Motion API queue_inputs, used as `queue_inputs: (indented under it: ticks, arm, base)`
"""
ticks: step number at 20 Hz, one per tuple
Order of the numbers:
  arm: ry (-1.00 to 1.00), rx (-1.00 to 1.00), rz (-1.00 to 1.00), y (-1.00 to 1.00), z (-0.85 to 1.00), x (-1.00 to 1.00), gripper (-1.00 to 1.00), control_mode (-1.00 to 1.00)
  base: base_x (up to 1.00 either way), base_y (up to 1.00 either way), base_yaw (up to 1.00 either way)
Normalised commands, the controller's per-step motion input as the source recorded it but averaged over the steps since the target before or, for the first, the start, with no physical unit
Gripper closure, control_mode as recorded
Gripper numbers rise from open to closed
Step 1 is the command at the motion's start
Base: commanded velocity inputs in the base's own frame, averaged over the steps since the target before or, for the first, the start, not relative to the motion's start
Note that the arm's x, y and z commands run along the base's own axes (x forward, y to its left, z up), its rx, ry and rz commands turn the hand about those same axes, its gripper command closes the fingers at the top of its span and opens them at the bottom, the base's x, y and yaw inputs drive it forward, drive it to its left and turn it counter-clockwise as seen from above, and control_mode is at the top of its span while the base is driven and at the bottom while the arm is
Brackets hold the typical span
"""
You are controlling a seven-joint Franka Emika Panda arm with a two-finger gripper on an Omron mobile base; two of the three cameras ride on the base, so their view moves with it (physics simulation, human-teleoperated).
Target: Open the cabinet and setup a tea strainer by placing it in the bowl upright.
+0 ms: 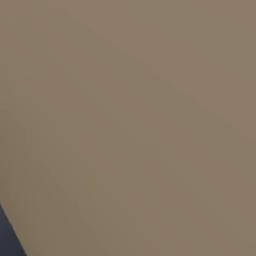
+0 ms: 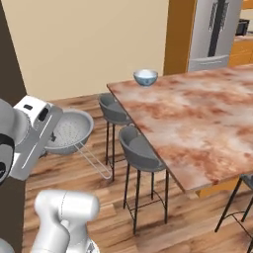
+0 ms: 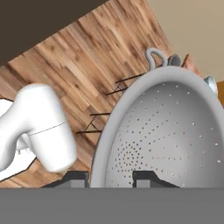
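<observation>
1. The gripper is clamped on the rim of the tea strainer, one fingertip inside the basket and one outside.
2. The strainer hangs in the air over the wooden floor, well short of the bowl, which sits at the far corner of the marble table.
3. It looks like stiff, light, perforated metal; the thick rim seems the safest hold, though a smooth rim may pivot or slip.

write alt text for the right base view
The robot's fingers hold the tea strainer above a wooden floor, beside two grey stools. The bowl sits at the far corner of a marble-topped table.
</observation>
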Motion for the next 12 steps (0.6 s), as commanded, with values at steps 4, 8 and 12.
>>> queue_inputs:
  ticks: [4,8,12]
  arm:
    - [0.0,0.0,0.0,0.0,0.0,0.0,1.0,1.0]
    - [0.0,0.0,0.0,0.0,0.0,0.0,1.0,1.0]
    - [0.0,0.0,0.0,0.0,0.0,0.0,1.0,1.0]
  base:
    - [0.57,1.0,-0.26]
    - [0.67,1.0,-0.25]
    - [0.72,1.0,-0.24]
